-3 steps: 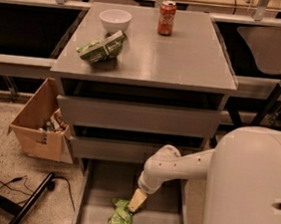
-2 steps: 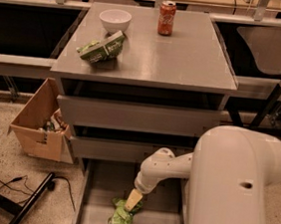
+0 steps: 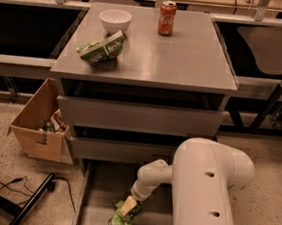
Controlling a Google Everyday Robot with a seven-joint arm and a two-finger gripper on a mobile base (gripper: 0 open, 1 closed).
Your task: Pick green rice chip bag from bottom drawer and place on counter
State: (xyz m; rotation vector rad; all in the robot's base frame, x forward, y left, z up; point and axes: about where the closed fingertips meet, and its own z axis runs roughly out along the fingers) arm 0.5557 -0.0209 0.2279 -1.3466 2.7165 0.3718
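Shifting leftward since 1 second ago, the robot's bulky white arm (image 3: 205, 191) is now filling less of the lower right of the frame. Its end effector (image 3: 127, 206) is sitting slightly lower and further left, down inside the bottom drawer (image 3: 94, 200). That drawer is standing pulled open at the bottom centre of the frame, below 2 closed drawer fronts (image 3: 139, 117). The green rice chip bag (image 3: 121, 222) is lying crumpled on the drawer floor, in the same spot as before, and the pale tip of the end effector is touching its upper edge. Whether the end effector is spread or pressed together cannot be told.

Across the upper half of the frame, the grey counter (image 3: 187, 54) is carrying 3 things: a white bowl (image 3: 115, 20) toward its upper left, a red soda can (image 3: 166, 17) near its back edge, and a duller green-and-white bag (image 3: 101, 49) just in front of the bowl. An open cardboard box (image 3: 36, 123) is sitting on the floor at the left.
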